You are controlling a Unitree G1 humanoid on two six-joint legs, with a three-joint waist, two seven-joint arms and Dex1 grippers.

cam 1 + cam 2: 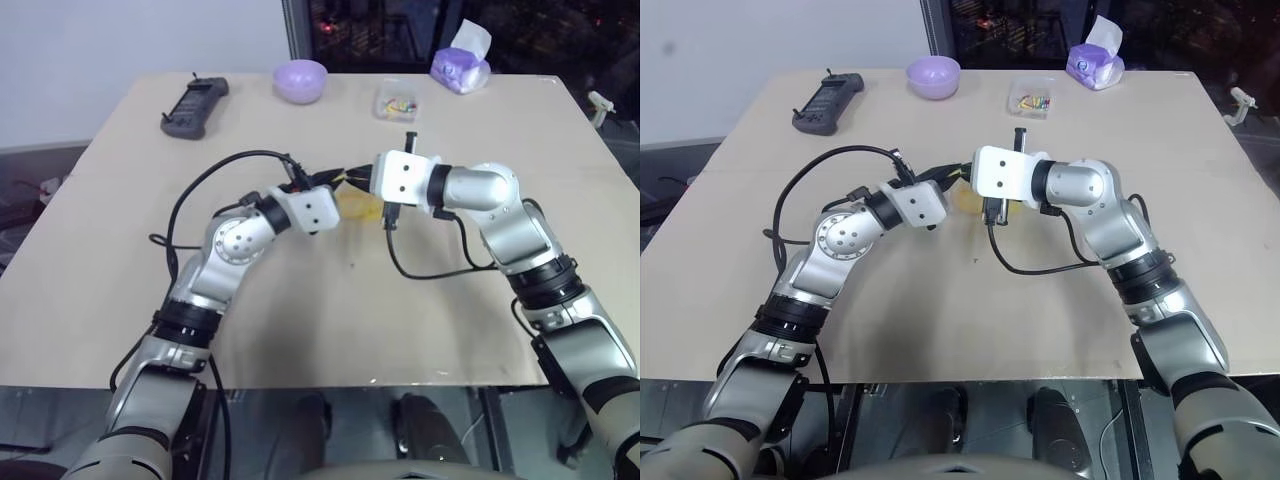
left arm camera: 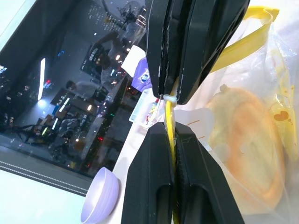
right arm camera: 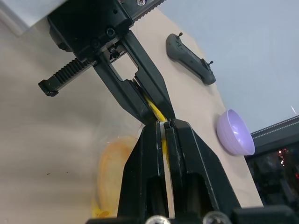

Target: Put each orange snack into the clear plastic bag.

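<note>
I see the clear plastic bag (image 2: pixel 261 93) held above the middle of the bench (image 1: pixel 300 330), with the orange snack (image 2: pixel 247 144) inside it. My left tool (image 2: pixel 169 140) and right tool (image 3: pixel 163 126) are both pinched tight on its yellow strip, tip to tip. Beyond the bag, near the far edge, sit a lilac bowl (image 1: pixel 300 80) and a small clear box (image 1: pixel 397 101); nearer than the bag, the benchtop lies bare.
</note>
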